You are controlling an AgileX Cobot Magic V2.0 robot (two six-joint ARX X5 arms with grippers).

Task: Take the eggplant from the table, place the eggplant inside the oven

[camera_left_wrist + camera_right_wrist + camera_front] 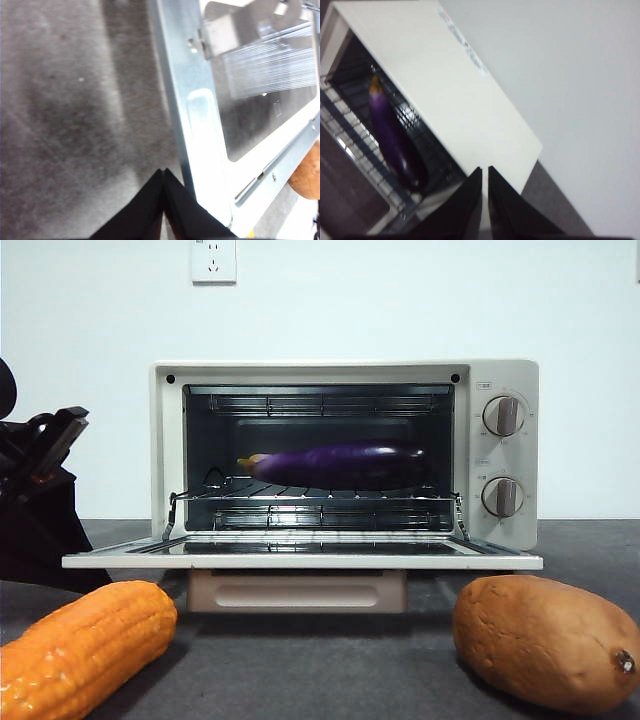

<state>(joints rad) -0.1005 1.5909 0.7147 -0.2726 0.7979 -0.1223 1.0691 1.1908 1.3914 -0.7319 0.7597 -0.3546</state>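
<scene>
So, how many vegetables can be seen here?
3: the eggplant lying on the oven rack, the corn cob and the sweet potato on the table in front.

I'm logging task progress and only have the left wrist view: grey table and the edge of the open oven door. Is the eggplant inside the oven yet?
Observer: Yes. The eggplant lies lengthwise on the wire rack inside the oven, free of both grippers.
Operator: Is the right gripper near it?
Observer: No. The right gripper is above the oven's top, jaws together and holding nothing.
Operator: Anything else in front of the oven?
Observer: A corn cob and a sweet potato lie on the table in front of the open door. The left gripper is shut too, beside that door.
</scene>
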